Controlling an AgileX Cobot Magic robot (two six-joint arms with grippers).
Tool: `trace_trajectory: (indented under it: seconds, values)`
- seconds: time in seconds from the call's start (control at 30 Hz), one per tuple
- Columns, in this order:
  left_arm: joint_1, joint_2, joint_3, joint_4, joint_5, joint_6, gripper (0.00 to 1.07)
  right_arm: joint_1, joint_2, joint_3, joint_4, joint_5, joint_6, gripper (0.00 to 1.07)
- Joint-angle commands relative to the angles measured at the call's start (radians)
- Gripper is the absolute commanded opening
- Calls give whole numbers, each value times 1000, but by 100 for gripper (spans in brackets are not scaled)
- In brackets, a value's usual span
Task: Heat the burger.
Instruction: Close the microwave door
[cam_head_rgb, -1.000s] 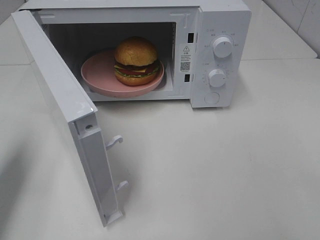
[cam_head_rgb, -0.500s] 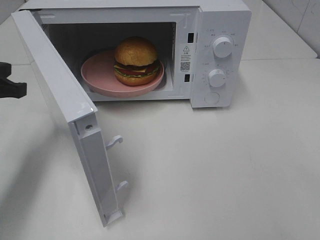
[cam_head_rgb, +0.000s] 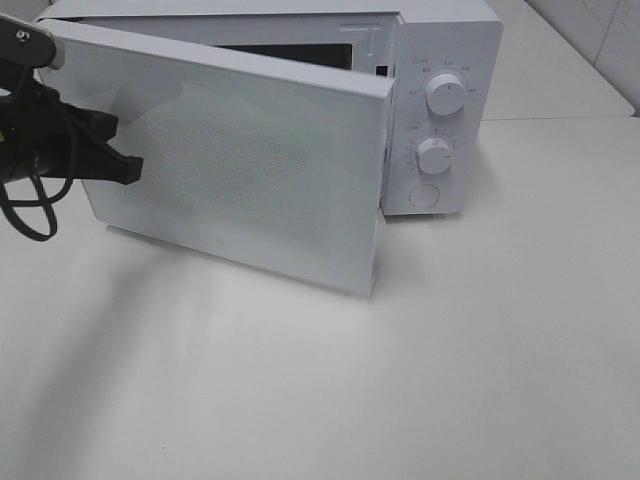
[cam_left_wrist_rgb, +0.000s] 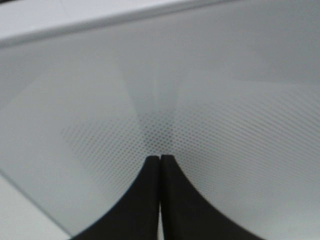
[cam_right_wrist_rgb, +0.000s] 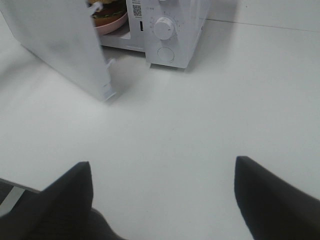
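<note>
Swings white mesh-windowed microwave door half shut from wide open with closed left gripper, right gripper gaping empty; may skid off slick panel before latching.

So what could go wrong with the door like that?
1. The left fingers are shut and seem to press only their tips on the smooth door, so they could slip off sideways.
2. The door is only part closed. If the push ends early it may not latch, and the burger stays cold.
3. A hard push might slide the microwave on the table.
</note>
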Motion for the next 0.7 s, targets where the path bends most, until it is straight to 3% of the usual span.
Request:
trace_trajectory:
  seconds: [0.03,0.37,0.7]
  values:
    - [-22,22,-53,2,-22,-9,0,2,-26,0,-3,-16,-5,74]
    - [-82,102,-166,-2,-19,-31,0,2,-26,0,-3,-16,-4,74]
    - [-165,219,-339,-18,29,-31,0,2,-26,0,-3,-16,-4,74]
